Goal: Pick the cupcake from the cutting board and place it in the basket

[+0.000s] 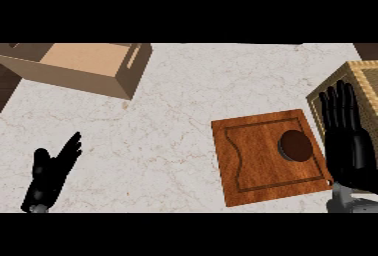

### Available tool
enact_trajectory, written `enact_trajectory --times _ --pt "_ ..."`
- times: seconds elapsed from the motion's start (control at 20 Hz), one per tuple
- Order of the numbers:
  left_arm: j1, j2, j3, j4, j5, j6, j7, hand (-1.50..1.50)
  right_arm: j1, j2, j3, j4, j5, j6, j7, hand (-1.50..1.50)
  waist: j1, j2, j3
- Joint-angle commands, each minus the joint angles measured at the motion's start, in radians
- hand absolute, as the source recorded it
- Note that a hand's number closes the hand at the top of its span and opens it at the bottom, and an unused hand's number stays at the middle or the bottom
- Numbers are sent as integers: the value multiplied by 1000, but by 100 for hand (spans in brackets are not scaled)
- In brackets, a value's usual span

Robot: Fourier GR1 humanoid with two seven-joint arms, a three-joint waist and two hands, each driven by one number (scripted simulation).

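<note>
Hands (52, 172) (348, 135) both open, fingers straight, holding nothing.
I see bare counter (184, 100) left of cutting board (255, 160); basket (362, 82) cut off at right edge.

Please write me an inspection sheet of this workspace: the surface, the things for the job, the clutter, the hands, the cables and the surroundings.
Surface: pale marbled counter.
Job's things: wooden cutting board at the right, with a dark round cupcake near its right edge; woven basket at the right edge of the view, partly behind the right hand.
Clutter: open cardboard box at the upper left.
Hands: left hand open, resting at the lower left; right hand open, fingers straight, between the board and the basket, holding nothing.
Cables: nothing seen.
Surroundings: dark floor beyond the counter's left edge.
</note>
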Motion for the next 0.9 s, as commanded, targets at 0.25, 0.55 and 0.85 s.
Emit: enact_trajectory --times 0.25,0.55,0.85 --pt "-7 -110 10 49 19 23 38 0 -375 -110 -164 307 -195 240 33 150 -7 -22 -4" --pt "21 -118 -22 8 10 8 68 0 -363 98 235 330 246 8 31 -150 -4 -27 -6" --pt "50 -99 0 12 -3 15 49 0 -428 -97 251 361 523 -111 344 -150 -28 -38 -12"
